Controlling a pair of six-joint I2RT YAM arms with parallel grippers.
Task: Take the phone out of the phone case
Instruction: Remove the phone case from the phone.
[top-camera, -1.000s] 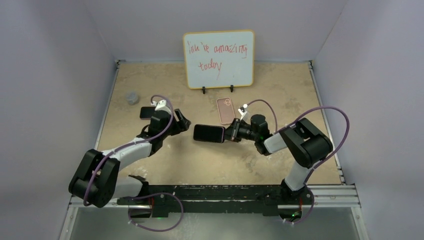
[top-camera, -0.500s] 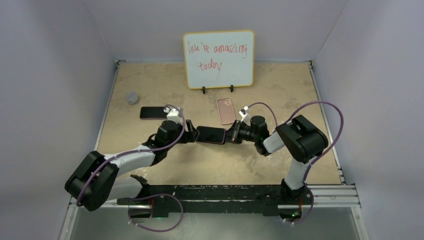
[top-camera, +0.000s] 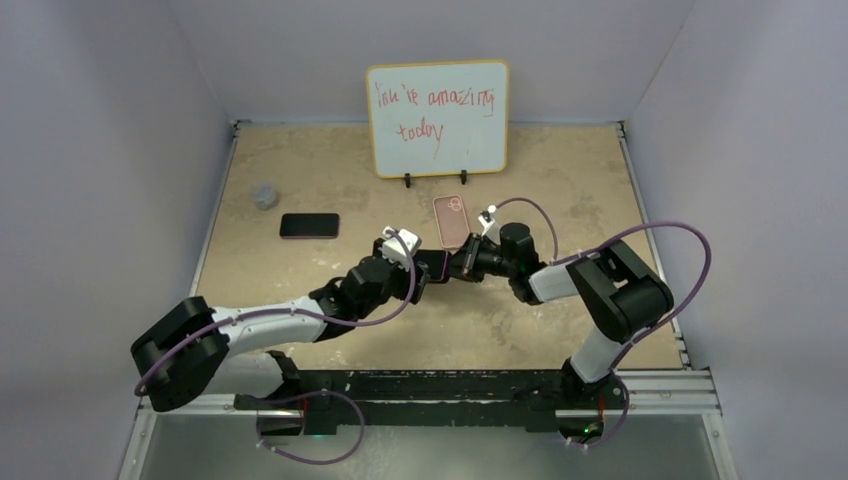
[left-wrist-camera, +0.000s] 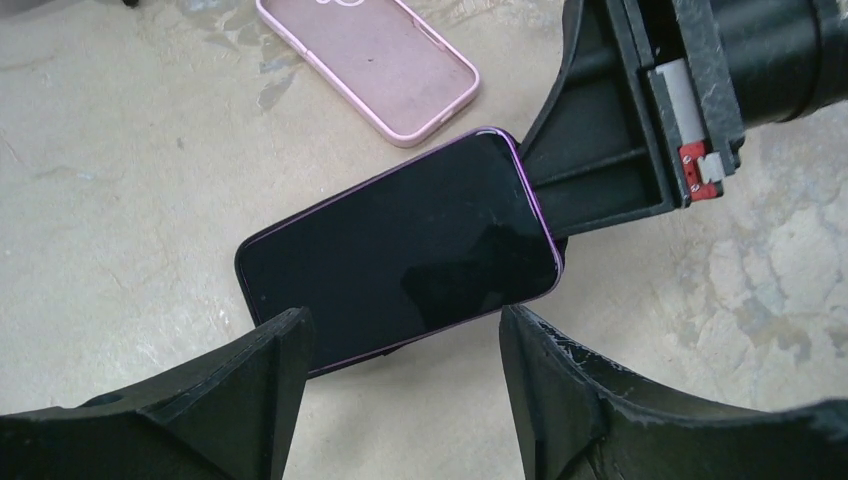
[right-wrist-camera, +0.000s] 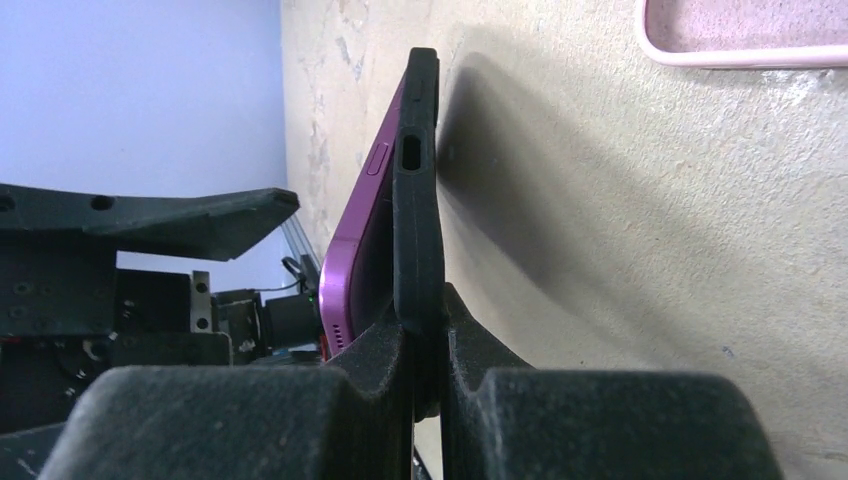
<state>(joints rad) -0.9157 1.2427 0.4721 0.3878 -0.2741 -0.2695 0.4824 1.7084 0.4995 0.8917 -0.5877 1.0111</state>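
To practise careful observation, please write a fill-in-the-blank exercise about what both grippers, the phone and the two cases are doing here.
The right gripper is ____ on the edge of the black phone case. The phone in that case has a ____ frame. The left gripper is ____, facing the long side of the phone. The empty case lying on the table is ____.
Missing words: shut, purple, open, pink.

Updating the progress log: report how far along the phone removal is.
Done: the right hand pinches the black case by its edge, and the purple phone looks pried loose at that end. In hand: the open left hand faces the phone's long side, not gripping yet. Left: close on the phone and pull it clear of the case.
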